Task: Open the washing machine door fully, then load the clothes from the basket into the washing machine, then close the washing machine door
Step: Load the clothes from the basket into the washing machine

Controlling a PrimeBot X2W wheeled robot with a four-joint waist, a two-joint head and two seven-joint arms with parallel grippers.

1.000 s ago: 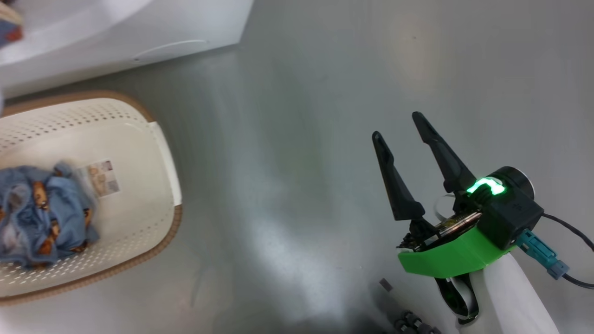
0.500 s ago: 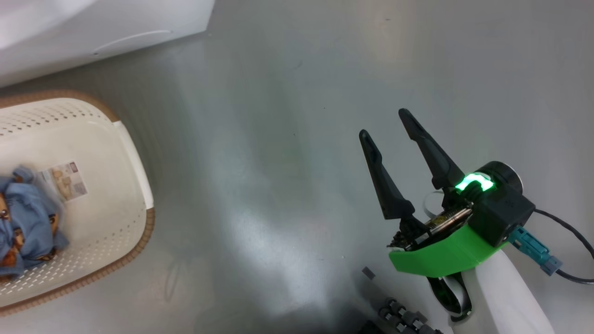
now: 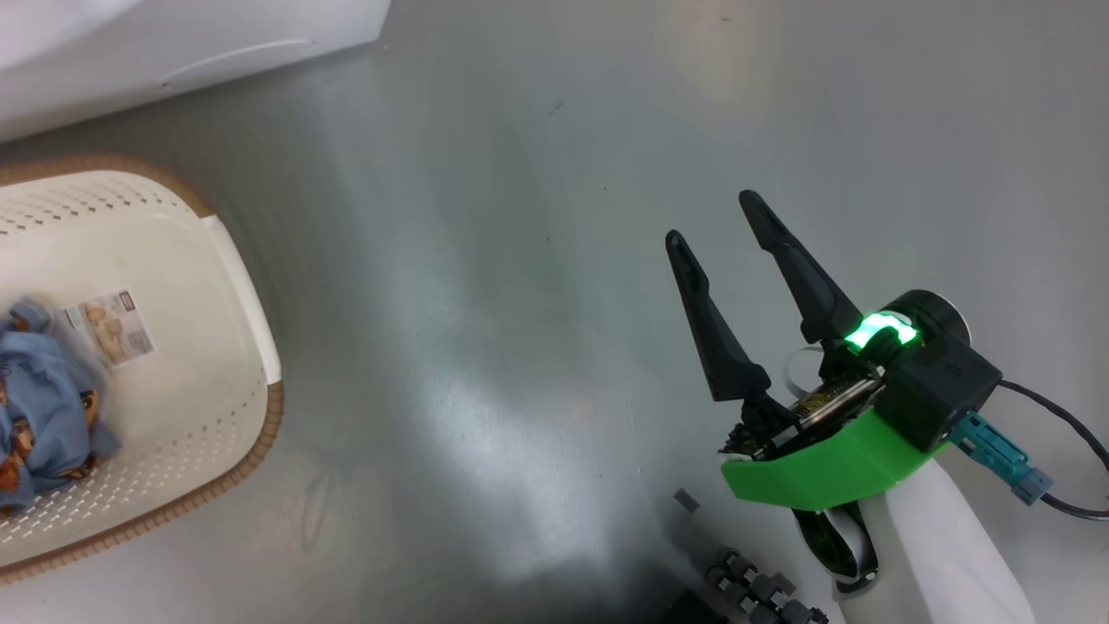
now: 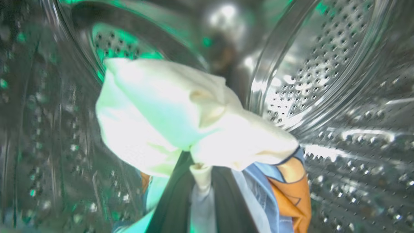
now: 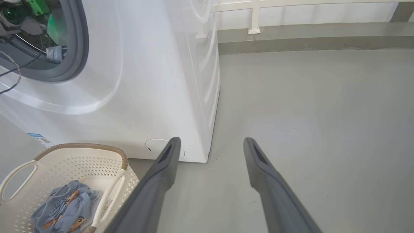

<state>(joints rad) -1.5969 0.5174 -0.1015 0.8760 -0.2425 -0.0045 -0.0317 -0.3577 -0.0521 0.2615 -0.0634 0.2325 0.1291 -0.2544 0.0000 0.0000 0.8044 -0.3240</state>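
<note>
Deep inside the drum point(image 4: 323, 64) of the washing machine point(image 5: 145, 81): polished steel, curved, pitted with rows of small round holes, tinted green in places. At the left claw point(image 4: 200, 181), two dark fingers pinched together on the clothes point(image 4: 194, 123): a soft, matte cream piece billowing ahead of the tips, a pale blue fold and a smooth orange bit hanging to the claw's right, a thin strip of cloth caught between the fingers. Out over the smooth, glossy grey floor point(image 3: 520, 260), the right claw point(image 3: 710, 217): long tapering dark fingers spread wide apart, holding nothing, touching nothing. Ahead of it and to its left, the boxy white body of the machine, with a grey rubber gasket point(image 5: 77, 38) ringing the opening and a round flap point(image 5: 153, 147) low on the front. Nearer on that same left side, the basket point(image 5: 81, 147): cream plastic, perforated walls, brown woven-look rim, white loop handles, with a crumpled blue bear-print garment point(image 5: 64, 207) and a paper label point(image 3: 108, 316) on its bottom.
</note>
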